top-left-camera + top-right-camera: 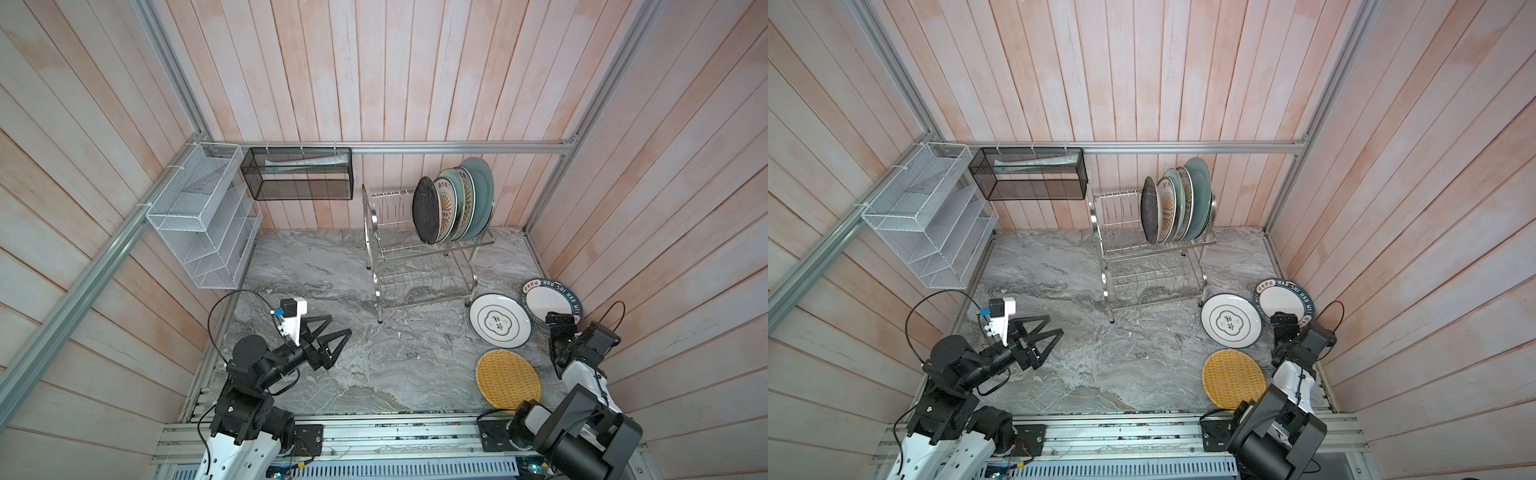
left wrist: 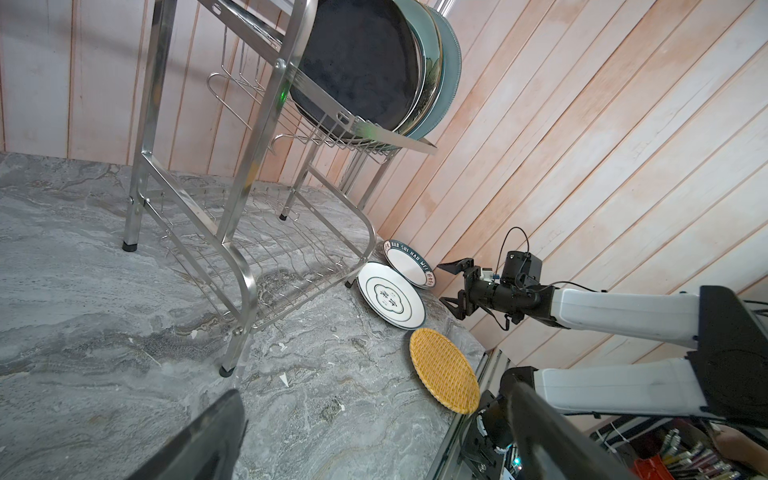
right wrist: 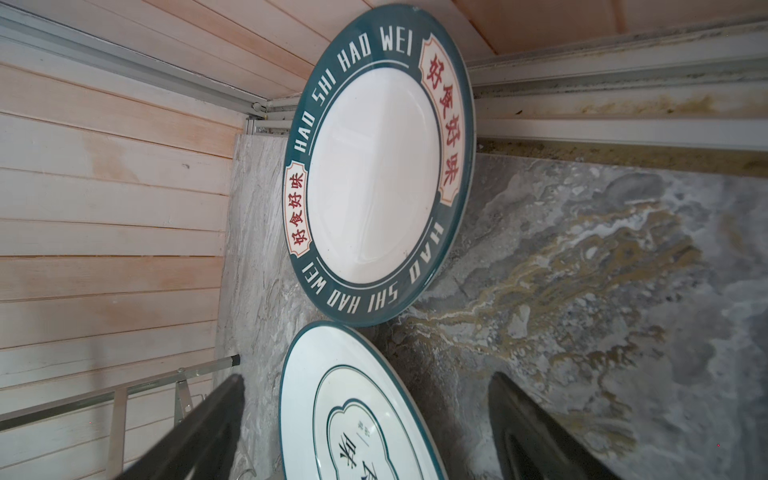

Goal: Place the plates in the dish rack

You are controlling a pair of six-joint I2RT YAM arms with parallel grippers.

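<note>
Steel wire makes up the dish rack (image 1: pixel 419 251) at the back of the bench (image 1: pixel 332 270), and its upper tier already carries a row of upright plates, from the dark navy plate (image 1: pixel 426 210) at the left end to the grey-blue plate (image 1: pixel 482 187) at the right end. Three plates are left on the bench to the right: the lettered plate (image 3: pixel 374 174) by the side wall, apparently tilted with one rim raised, the white emblem plate (image 1: pixel 500 321) just beside it, and the yellow woven plate (image 1: pixel 508 379) nearer the arms. The right gripper (image 2: pixel 444 282) hangs over the near rims of the two white plates, fingers spread wide and holding nothing. The left gripper (image 1: pixel 338 325) hovers over bare bench well to the left, fingers likewise apart and empty. The step in hand looks like the approach to the next pickup. Next, the right fingers likely need to straddle a raised rim, close firmly, then carry the plate on edge to a free slot.
</note>
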